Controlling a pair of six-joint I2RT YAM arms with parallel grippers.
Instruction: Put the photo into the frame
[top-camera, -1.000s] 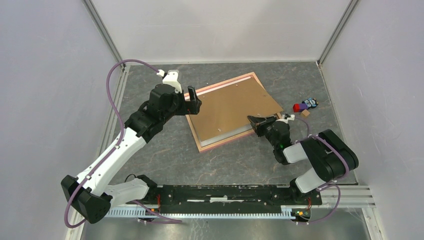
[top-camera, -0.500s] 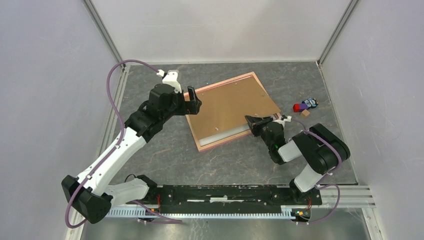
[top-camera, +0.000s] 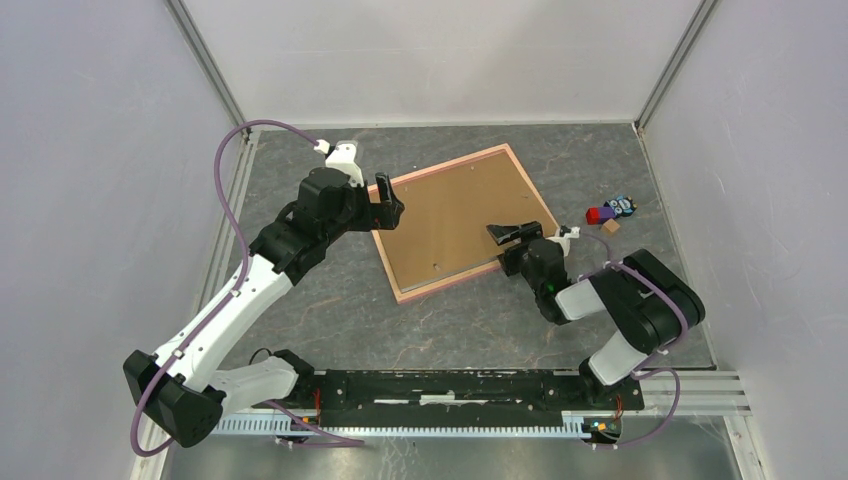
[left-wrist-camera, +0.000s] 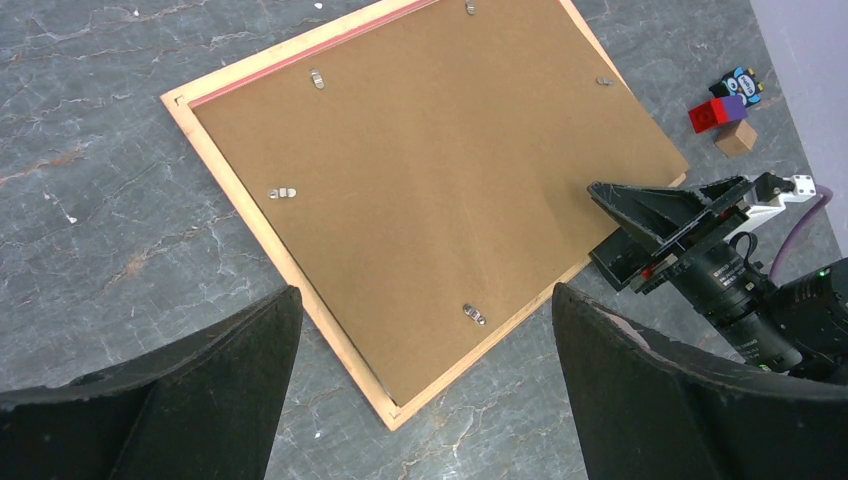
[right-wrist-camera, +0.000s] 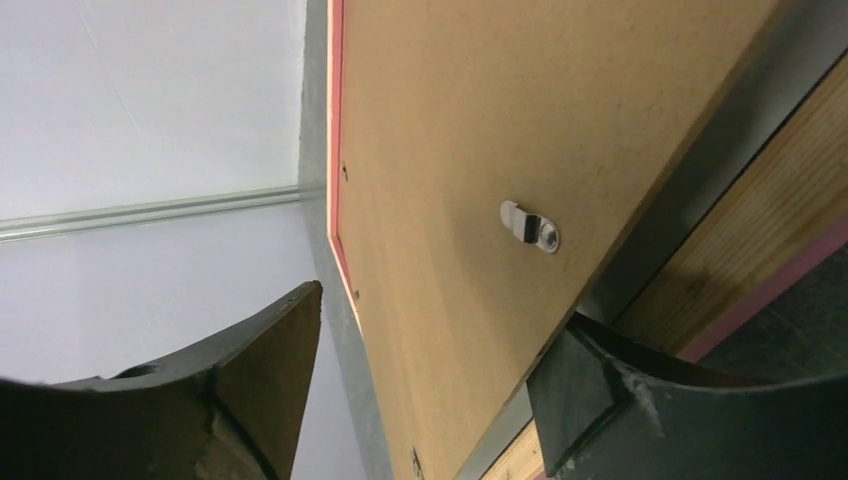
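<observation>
1 frame (top-camera: 455, 215) lying back-up, long axis running L-R, R end skewing farther off. 5 clips (left-wrist-camera: 283, 192) showing. L gripper (top-camera: 385, 207), R gripper (top-camera: 505, 238) both gaping, gripping nothing.

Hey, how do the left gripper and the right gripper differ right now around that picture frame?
The left gripper is raised, looking down on the frame from its left side; the right gripper lies low at the frame's near right edge. The left gripper touches nothing; the right gripper has one finger reaching over the brown backing board. Both stand open, and neither holds anything.
</observation>
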